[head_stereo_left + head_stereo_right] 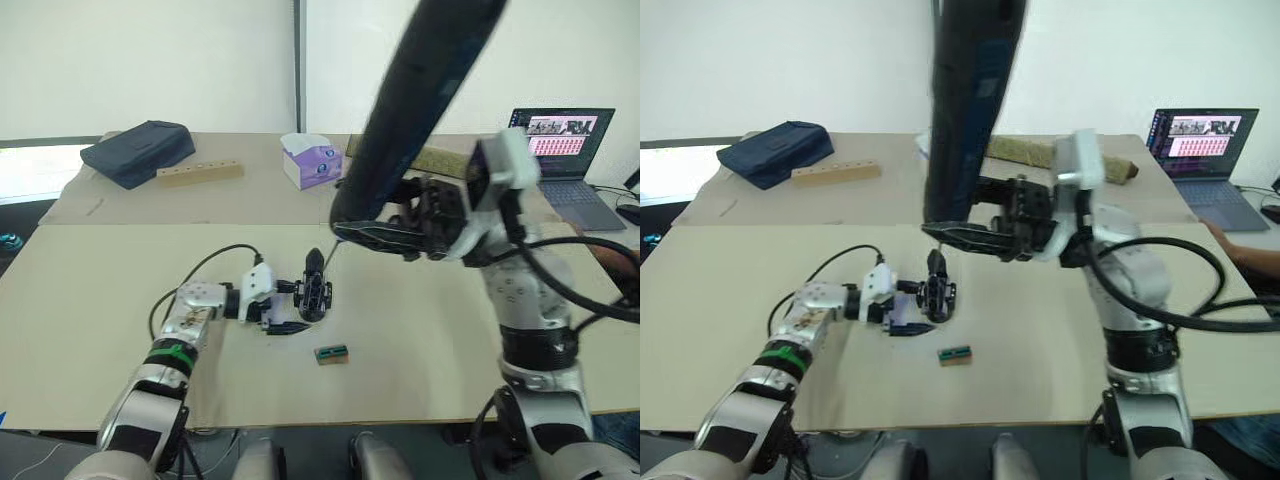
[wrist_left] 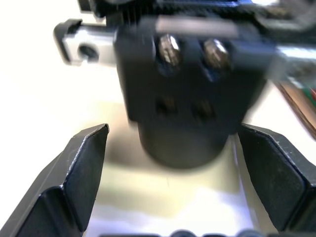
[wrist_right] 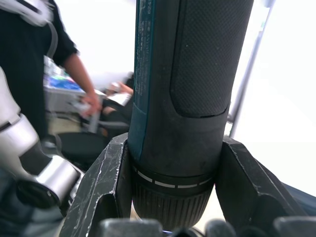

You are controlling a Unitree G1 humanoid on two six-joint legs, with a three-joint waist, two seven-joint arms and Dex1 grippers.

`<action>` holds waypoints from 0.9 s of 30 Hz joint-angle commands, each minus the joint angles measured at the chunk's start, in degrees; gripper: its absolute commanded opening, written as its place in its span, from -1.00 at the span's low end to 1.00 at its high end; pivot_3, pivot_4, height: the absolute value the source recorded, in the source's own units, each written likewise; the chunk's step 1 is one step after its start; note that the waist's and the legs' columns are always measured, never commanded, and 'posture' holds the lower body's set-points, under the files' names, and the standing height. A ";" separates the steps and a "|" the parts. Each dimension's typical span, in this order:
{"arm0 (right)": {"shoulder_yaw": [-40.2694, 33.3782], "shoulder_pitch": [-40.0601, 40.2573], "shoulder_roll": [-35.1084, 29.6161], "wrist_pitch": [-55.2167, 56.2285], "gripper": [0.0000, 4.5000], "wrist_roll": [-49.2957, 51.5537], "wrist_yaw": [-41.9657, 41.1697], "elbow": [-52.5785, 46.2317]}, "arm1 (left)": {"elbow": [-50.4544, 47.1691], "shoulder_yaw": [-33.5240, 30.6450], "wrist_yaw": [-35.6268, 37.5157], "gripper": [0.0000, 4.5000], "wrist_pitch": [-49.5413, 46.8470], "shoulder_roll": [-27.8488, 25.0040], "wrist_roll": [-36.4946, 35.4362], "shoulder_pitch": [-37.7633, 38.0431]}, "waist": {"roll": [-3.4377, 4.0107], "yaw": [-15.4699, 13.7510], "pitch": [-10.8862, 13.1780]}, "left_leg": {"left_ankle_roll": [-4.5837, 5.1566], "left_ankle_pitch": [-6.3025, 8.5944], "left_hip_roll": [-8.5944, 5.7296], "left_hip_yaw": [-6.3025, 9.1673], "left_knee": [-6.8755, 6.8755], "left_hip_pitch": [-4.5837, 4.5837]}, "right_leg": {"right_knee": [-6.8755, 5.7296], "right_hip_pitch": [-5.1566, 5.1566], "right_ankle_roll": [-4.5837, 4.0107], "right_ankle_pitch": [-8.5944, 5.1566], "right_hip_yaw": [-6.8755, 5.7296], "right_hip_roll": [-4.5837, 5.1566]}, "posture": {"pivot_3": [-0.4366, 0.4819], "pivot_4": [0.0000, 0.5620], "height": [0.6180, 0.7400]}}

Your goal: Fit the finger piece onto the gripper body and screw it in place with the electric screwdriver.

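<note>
The gripper body [image 1: 318,295], a small black assembly with a round base, stands on the table near its middle. A pointed black finger piece [image 1: 314,262] rises from its top. My left gripper [image 1: 293,306] is open, its fingers [image 2: 81,168] on either side of the body's round base [image 2: 182,143]; a strip of table shows between one finger and the base. My right gripper [image 1: 360,228] is shut on the electric screwdriver [image 1: 415,100], a thick black cylinder tilted up and to the right. Its thin bit [image 1: 328,250] points down at the top of the gripper body.
A small green-and-brown block [image 1: 331,353] lies just in front of the body. At the back are a tissue box [image 1: 312,160], a dark bag [image 1: 138,150], a wooden block [image 1: 200,172] and an olive bundle [image 1: 1060,152]. A laptop [image 1: 565,140] stands far right. A person [image 3: 44,64] shows behind.
</note>
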State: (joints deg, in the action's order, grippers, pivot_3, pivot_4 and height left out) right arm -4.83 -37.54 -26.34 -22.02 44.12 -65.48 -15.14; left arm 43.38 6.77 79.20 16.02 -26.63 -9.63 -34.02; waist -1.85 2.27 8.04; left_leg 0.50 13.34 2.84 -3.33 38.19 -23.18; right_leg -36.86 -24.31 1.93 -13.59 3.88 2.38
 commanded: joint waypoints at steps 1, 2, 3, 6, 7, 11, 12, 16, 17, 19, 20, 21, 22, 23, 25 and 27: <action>-6.23 6.98 -4.34 -0.09 -0.14 1.95 1.52 -5.73 | -5.10 -4.37 5.63 0.99 -3.70 -5.95 -5.32 5.50 | 0.01 0.36 0.02 | 0.00 0.00 0.00 0.00 -0.09 0.00 | 0.01 -0.04 -0.03 -0.01 0.00 0.00 | -0.05 -0.47 1.00; -7.85 10.11 -5.51 0.67 -0.14 1.47 1.61 -6.70 | -7.41 -5.72 6.87 0.99 -3.94 -7.45 -7.07 7.27 | 0.04 0.39 0.04 | 0.00 0.00 0.00 -0.02 -0.13 0.01 | 0.00 -0.08 -0.04 -0.02 0.03 0.01 | -0.05 -0.47 1.00; -9.57 13.63 -6.86 1.54 -0.14 0.88 1.15 -7.40 | -10.13 -7.02 7.49 0.99 -4.70 -8.97 -8.63 9.26 | 0.04 0.35 0.06 | 0.00 0.00 0.00 -0.01 -0.16 -0.01 | -0.01 -0.12 -0.05 -0.03 0.03 0.01 | -0.05 -0.47 1.00; -12.73 21.47 -8.96 4.27 -0.14 -0.63 0.20 -8.12 | -17.85 -9.68 8.22 0.99 -7.10 -11.60 -12.25 14.29 | 0.06 -0.01 0.21 | 0.00 0.00 0.01 -0.01 -0.22 -0.07 | 0.04 -0.17 -0.07 -0.06 0.01 0.06 | -0.05 -0.47 1.00; -13.36 23.70 -8.72 5.15 -0.14 -0.87 0.60 -8.13 | -20.86 -10.33 8.14 0.99 -8.12 -12.17 -13.34 16.10 | 0.05 -0.08 0.23 | 0.00 0.00 0.00 -0.02 -0.22 -0.09 | 0.05 -0.17 -0.06 -0.06 0.01 0.13 | -0.05 -0.47 1.00; -11.57 28.85 -6.74 8.03 -0.14 -2.18 1.51 -9.39 | -31.49 -10.54 6.05 0.99 -11.18 -12.35 -15.33 21.68 | 0.02 -0.45 0.26 | -0.01 -0.01 0.00 -0.07 -0.19 -0.01 | 0.14 -0.04 0.03 -0.03 0.08 0.22 | -0.05 -0.47 1.00; -10.30 28.73 -5.88 8.05 -0.14 -2.08 2.22 -10.17 | -33.46 -9.91 5.23 0.99 -11.67 -11.86 -15.09 22.36 | 0.02 -0.45 0.27 | -0.01 -0.02 0.00 -0.09 -0.19 0.01 | 0.16 -0.03 0.04 -0.04 0.10 0.21 | -0.05 -0.47 1.00; -5.48 26.30 -2.80 7.15 -0.14 -1.42 4.77 -12.93 | -39.32 -6.56 2.99 0.99 -13.16 -10.75 -13.20 23.81 | 0.03 -0.26 0.27 | -0.01 -0.09 0.00 -0.11 -0.19 0.05 | 0.12 -0.05 0.03 -0.03 0.10 0.08 | -0.05 -0.47 1.00; -4.47 25.74 -2.31 6.80 -0.14 -1.27 5.33 -13.59 | -40.52 -5.94 2.59 0.99 -13.72 -10.71 -13.16 24.11 | 0.03 -0.11 0.28 | -0.01 -0.09 0.01 -0.10 -0.19 0.06 | 0.12 -0.05 0.01 -0.03 0.10 0.03 | -0.05 -0.47 1.00; -1.59 24.28 -0.53 6.65 -0.14 -1.53 6.47 -14.48 | -42.46 -3.93 0.32 0.99 -13.67 -9.37 -11.54 24.40 | 0.04 -0.08 0.28 | -0.01 -0.09 0.01 -0.08 -0.20 0.02 | 0.08 -0.10 -0.03 -0.05 0.09 0.00 | -0.05 -0.47 1.00; -0.31 23.75 0.24 6.74 -0.14 -1.77 6.84 -14.61 | -43.19 -2.74 -0.73 0.99 -13.66 -8.66 -10.58 24.50 | 0.03 -0.11 0.29 | -0.01 -0.09 0.01 -0.07 -0.20 0.02 | 0.09 -0.09 -0.04 -0.06 0.08 0.00 | -0.05 -0.47 1.00; 1.22 23.24 0.99 6.82 -0.14 -2.11 6.98 -14.78 | -44.01 -1.34 -1.42 0.99 -14.19 -8.13 -9.82 24.77 | 0.03 -0.16 0.29 | -0.01 -0.09 0.00 -0.06 -0.20 0.01 | 0.10 -0.09 -0.04 -0.06 0.07 0.00 | -0.05 -0.47 1.00; 2.84 22.79 1.83 7.14 -0.14 -2.77 7.00 -14.64 | -44.48 0.16 -2.35 0.99 -14.09 -7.46 -8.54 25.10 | 0.03 -0.18 0.29 | -0.01 -0.09 -0.02 -0.07 -0.20 0.00 | 0.10 -0.09 -0.04 -0.06 0.08 0.02 | -0.05 -0.47 1.00; 4.38 22.52 2.59 7.55 -0.14 -3.46 6.78 -14.15 | -44.67 1.67 -3.51 0.99 -14.16 -6.64 -7.23 25.38 | 0.03 -0.19 0.29 | -0.01 -0.09 -0.03 -0.07 -0.20 -0.01 | 0.14 -0.08 -0.03 -0.06 0.08 0.03 | -0.05 -0.47 1.00; 6.67 22.39 3.69 8.52 -0.14 -4.94 6.70 -13.61 | -45.01 3.17 -5.44 0.99 -14.08 -5.66 -5.86 26.08 | 0.01 -0.22 0.30 | -0.01 -0.09 -0.07 -0.09 -0.20 -0.02 | 0.15 -0.06 -0.02 -0.06 0.09 0.08 | -0.05 -0.47 1.00; 8.72 22.36 3.85 10.22 -0.14 -7.17 4.91 -12.18 | -45.14 4.54 -7.90 0.99 -14.89 -4.06 -4.98 26.14 | -0.06 -0.41 0.34 | -0.01 -0.09 -0.07 -0.08 -0.19 -0.03 | 0.14 -0.07 -0.02 -0.05 0.10 0.08 | -0.05 -0.47 1.00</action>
State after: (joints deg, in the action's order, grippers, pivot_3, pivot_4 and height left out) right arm 3.66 -14.19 -22.74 -15.01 37.75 -59.28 -26.71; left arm 0.32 10.83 73.33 1.58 -31.18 -15.42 -7.74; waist -1.90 1.86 8.37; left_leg 0.49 13.25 2.77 -3.40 38.00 -23.20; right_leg -36.73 -24.37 1.92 -13.64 3.96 2.46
